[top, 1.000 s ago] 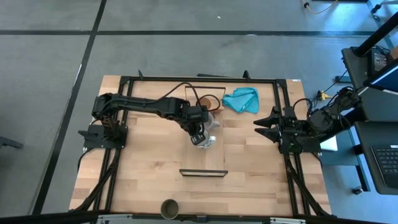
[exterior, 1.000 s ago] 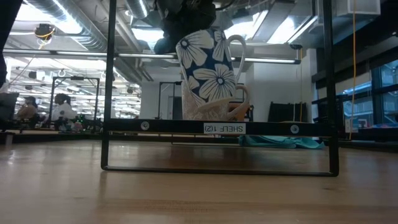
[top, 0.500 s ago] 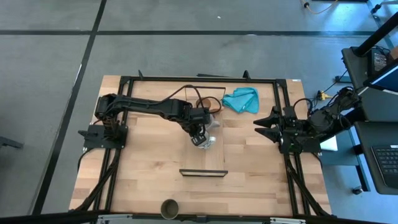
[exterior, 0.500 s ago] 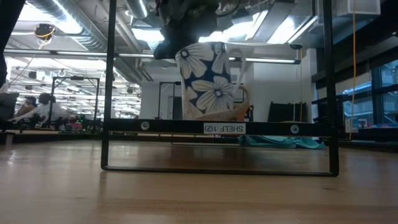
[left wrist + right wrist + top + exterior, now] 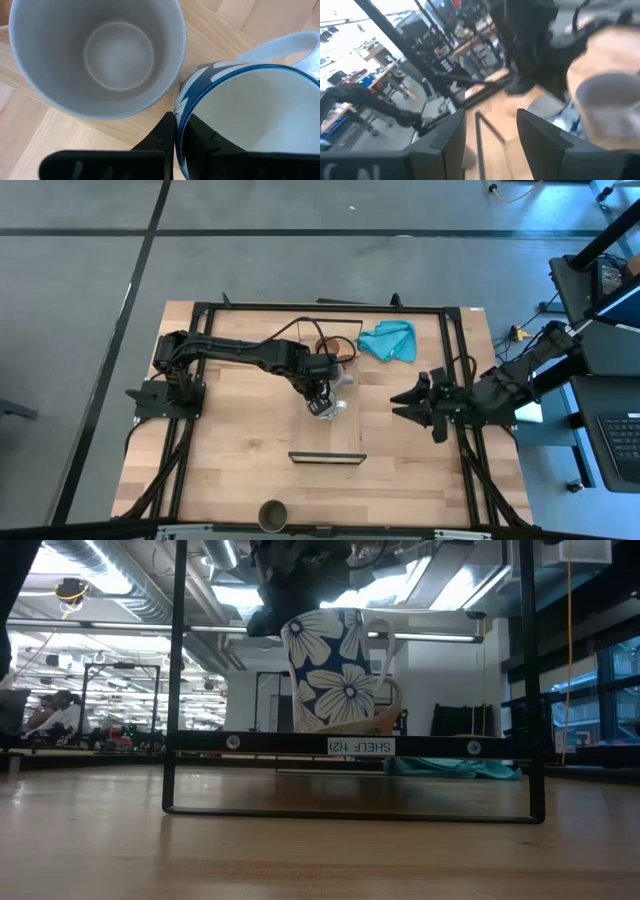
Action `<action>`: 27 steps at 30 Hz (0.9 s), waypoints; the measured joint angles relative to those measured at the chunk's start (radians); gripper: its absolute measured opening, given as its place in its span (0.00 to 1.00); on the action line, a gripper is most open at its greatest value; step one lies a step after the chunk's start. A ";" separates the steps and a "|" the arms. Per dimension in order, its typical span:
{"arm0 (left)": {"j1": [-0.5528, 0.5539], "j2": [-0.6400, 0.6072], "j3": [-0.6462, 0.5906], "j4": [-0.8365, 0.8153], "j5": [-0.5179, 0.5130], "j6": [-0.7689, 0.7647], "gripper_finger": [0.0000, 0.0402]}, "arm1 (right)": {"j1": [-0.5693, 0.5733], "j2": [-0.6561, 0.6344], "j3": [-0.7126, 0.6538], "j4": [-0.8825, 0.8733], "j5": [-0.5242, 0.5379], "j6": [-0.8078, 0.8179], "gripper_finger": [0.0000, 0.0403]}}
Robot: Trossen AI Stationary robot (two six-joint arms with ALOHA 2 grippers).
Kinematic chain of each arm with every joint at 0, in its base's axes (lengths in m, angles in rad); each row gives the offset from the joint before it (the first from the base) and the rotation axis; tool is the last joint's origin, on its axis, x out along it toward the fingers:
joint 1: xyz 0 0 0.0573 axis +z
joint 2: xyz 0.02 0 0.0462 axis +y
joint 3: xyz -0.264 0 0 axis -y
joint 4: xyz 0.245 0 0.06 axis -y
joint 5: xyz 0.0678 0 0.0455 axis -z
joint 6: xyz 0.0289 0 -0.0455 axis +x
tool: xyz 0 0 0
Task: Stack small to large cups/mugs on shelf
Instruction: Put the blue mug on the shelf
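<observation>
Left gripper (image 5: pixel 175 137), jaws pinching the blue-and-white flowered ceramic mug's (image 5: pixel 240 115) rim, holds it just in front of the grey mug (image 5: pixel 97 55) on the light-wood shelf (image 5: pixel 327 430); right jaws open.

High cam looks straight down on whole bench (image 5: pixel 230 460); low cam sits at bench-top level, facing across through shelf (image 5: pixel 350 746) frame into room; both share floral mug (image 5: pixel 335 670); left wrist cam v. close above it; right wrist cam faces room.
</observation>
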 joint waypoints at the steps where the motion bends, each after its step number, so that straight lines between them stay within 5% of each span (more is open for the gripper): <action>1: 0.000 0.000 0.000 -0.001 0.000 0.000 0.03 | 0.000 0.011 0.000 -0.004 -0.001 0.023 0.44; 11: 0.000 0.003 0.000 -0.006 0.002 0.001 0.03 | -0.041 0.142 0.000 -0.104 0.000 0.344 0.44; 27: -0.013 0.003 0.000 -0.005 0.003 0.001 0.03 | -0.119 0.376 0.000 -0.057 -0.067 0.493 0.44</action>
